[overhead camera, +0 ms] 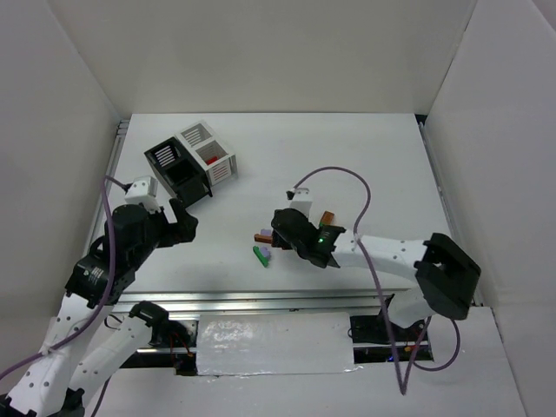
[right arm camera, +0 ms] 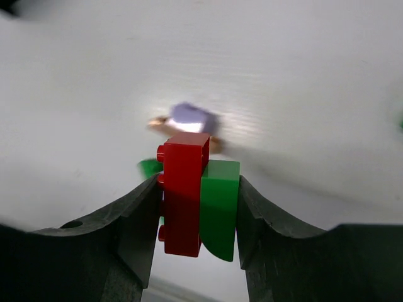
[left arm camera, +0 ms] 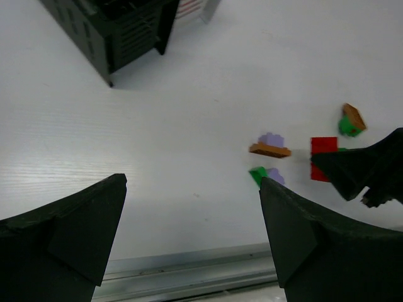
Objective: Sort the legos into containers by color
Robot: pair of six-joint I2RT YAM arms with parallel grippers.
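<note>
**Two colours caught at once in the right jaws**

Everything except what the right jaws hold is carried by the table [overhead camera: 365, 165]. At its far left the containers [overhead camera: 193, 156] stand joined as a pair, the black bin [overhead camera: 163, 159] beside the white bin [overhead camera: 195, 135], in which something red can be made out. The left gripper [left arm camera: 192, 189] is held near the black bin, its jaws wide apart with nothing between them. The right gripper [right arm camera: 198, 185] is held above the loose legos [overhead camera: 262, 236] near the middle of the table, well apart from the bins. Its jaws are clamped on two pieces together: a red brick [right arm camera: 182, 195] and a green brick [right arm camera: 220, 207], pressed side by side. Close by, a pale purple brick [left arm camera: 271, 138] lies just beside an orange plate [left arm camera: 269, 150].

The step in hand is judged to be a pick-up, and it is compromised, since one release would put both colours in one bin. The pair is best set down again and only the red brick re-gripped, centred between the jaws. If both are carried on anyway, slipping of the sandwiched pair is to be expected
</note>
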